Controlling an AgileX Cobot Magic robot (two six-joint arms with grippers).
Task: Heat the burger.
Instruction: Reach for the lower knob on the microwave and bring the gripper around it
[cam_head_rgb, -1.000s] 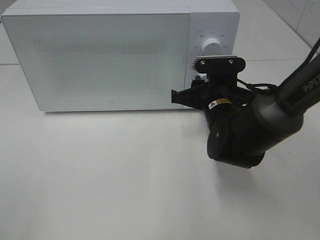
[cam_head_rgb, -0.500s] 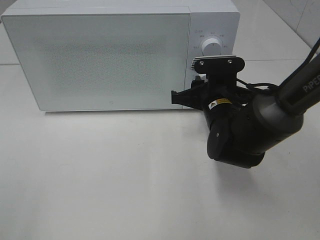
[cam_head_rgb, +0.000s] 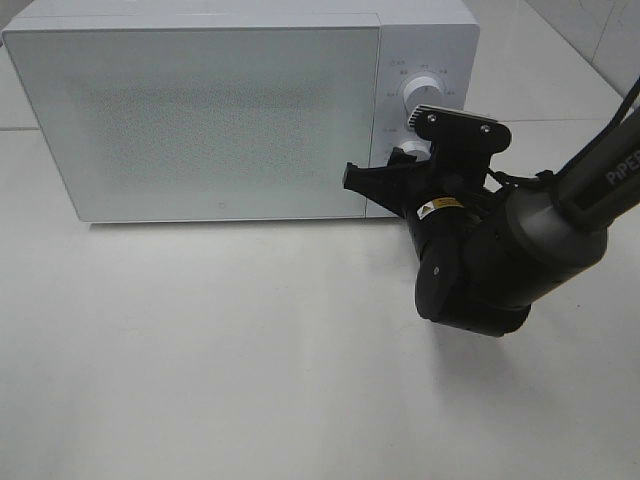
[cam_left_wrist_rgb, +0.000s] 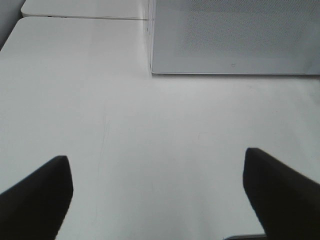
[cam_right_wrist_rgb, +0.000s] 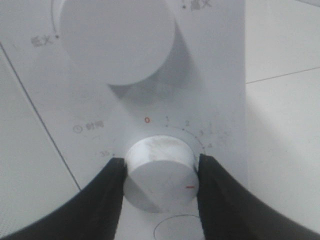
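A bare white tabletop (cam_head_rgb: 200, 350) fills the lower frame; a white box-shaped microwave oven (cam_head_rgb: 200, 120) with a closed frosted door spans the top. At centre right, the black right arm (cam_head_rgb: 500, 260) reaches its control panel. The left gripper (cam_left_wrist_rgb: 155, 156) gapes wide over the table, holding nothing. The right gripper (cam_right_wrist_rgb: 159, 162) pinches the small round white timer dial (cam_right_wrist_rgb: 157, 185), below the larger white dial (cam_right_wrist_rgb: 117, 40). Where the burger is cannot be told
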